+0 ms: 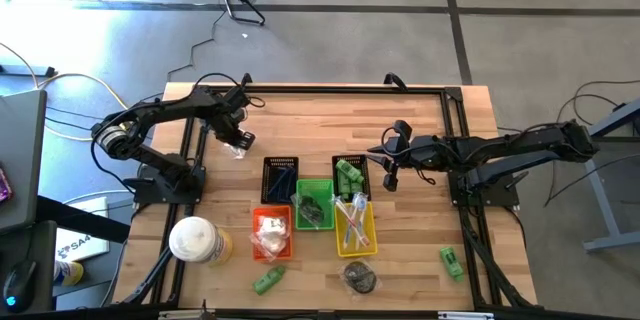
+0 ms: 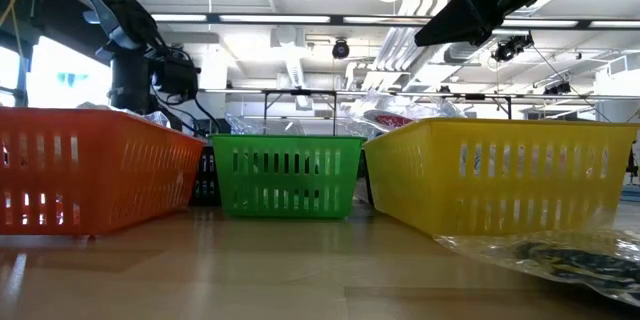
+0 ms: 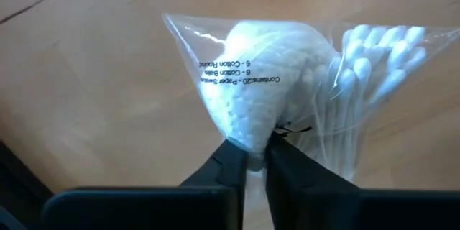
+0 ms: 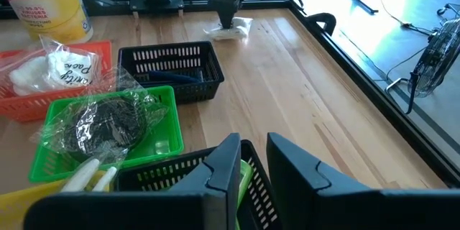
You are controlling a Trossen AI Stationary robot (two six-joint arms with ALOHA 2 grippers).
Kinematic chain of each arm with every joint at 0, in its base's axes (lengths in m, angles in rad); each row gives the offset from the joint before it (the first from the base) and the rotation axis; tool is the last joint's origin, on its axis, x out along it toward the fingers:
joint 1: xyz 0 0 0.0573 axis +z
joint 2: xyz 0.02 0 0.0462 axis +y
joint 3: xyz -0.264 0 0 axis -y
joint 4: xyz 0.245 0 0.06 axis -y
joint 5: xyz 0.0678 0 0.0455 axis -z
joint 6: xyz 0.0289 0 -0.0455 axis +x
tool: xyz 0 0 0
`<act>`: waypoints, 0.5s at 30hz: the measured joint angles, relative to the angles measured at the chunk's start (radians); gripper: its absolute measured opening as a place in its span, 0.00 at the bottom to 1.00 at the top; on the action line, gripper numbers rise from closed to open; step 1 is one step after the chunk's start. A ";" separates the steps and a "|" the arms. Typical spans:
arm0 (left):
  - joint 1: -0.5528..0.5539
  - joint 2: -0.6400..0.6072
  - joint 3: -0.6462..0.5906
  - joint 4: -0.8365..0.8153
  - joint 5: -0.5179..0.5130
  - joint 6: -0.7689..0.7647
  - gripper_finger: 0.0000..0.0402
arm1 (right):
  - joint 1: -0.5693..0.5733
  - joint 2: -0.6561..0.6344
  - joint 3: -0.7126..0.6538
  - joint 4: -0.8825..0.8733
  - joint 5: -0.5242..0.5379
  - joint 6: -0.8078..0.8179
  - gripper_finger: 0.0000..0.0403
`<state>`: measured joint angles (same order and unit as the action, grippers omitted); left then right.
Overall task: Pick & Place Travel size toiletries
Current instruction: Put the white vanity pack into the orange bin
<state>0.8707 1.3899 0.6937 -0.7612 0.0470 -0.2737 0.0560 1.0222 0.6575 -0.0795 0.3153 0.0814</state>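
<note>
Jaws of the left gripper [image 3: 256,157] pinch a clear-wrapped pack of cotton rounds and swabs [image 3: 287,86], which lies on the counter [image 1: 420,130] near its far left corner. Rightward, the right gripper [image 4: 251,159] hovers above the black basket of green tubes [image 1: 350,176], jaws slightly parted, empty.

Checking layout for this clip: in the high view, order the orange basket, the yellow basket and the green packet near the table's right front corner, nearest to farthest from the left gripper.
From the left gripper, at the table's left rear:
1. Orange basket, front, left of centre.
2. Yellow basket, front, right of centre.
3. Green packet, right front corner.
</note>
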 joint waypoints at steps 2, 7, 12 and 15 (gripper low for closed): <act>0.000 -0.001 0.000 0.000 0.001 0.008 0.04 | 0.000 0.000 0.000 -0.003 0.000 0.000 0.16; 0.000 -0.025 -0.002 0.000 0.001 0.019 0.02 | 0.000 0.000 0.000 -0.035 0.000 0.000 0.16; 0.000 -0.082 -0.003 -0.001 0.022 0.019 0.02 | 0.000 0.000 0.000 -0.037 0.000 -0.009 0.16; 0.000 -0.131 -0.003 -0.001 0.093 0.020 0.01 | 0.000 0.000 0.000 -0.037 0.000 -0.036 0.16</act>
<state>0.8703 1.2585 0.6903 -0.7620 0.1403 -0.2534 0.0563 1.0218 0.6573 -0.1162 0.3153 0.0457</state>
